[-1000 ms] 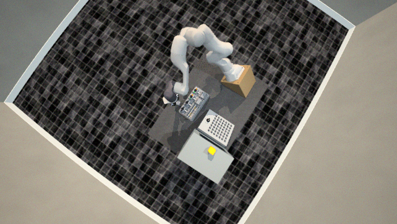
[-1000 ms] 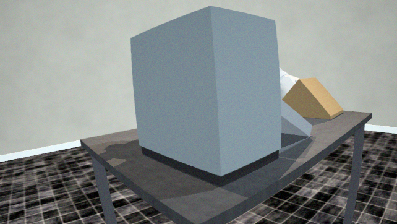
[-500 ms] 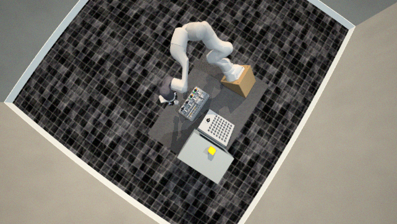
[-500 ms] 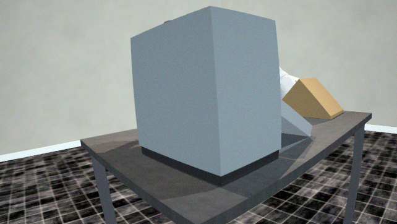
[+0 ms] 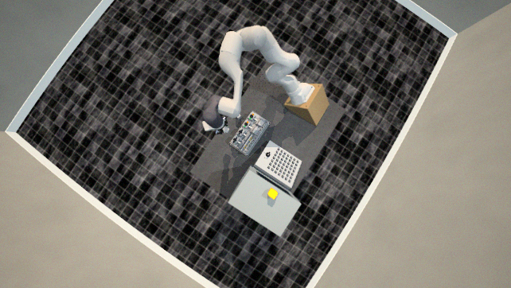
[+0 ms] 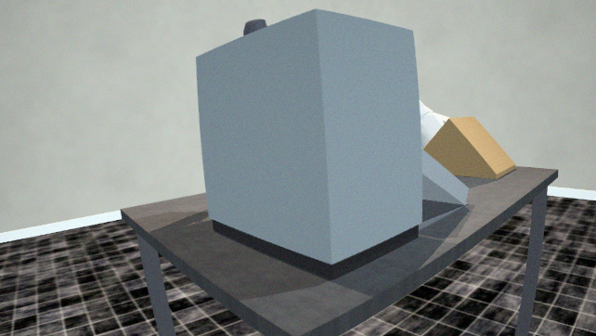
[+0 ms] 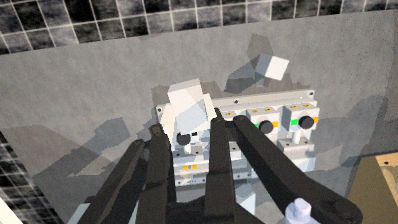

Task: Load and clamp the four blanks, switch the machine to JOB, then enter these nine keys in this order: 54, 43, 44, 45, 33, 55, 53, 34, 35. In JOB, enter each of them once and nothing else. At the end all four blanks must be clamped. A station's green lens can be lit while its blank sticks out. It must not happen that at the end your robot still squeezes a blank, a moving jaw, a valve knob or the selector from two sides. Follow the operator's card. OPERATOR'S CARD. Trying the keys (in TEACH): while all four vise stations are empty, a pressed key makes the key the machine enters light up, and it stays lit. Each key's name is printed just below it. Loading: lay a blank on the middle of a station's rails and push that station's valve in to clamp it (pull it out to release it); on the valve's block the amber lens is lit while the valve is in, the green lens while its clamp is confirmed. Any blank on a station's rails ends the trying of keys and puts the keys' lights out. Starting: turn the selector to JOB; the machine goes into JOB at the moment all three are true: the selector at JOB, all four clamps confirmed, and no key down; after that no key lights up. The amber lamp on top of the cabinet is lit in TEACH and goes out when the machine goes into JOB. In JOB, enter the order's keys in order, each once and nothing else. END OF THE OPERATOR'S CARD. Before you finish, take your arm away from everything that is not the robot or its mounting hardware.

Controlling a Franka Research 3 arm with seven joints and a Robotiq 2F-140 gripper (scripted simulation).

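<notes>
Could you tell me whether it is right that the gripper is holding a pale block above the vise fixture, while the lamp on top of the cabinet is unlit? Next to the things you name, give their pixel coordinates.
The lamp point(image 5: 272, 193) is the mistake: the top view shows it glowing yellow on the cabinet point(image 5: 255, 204) point(image 6: 265, 139). The rest stands.
</notes>
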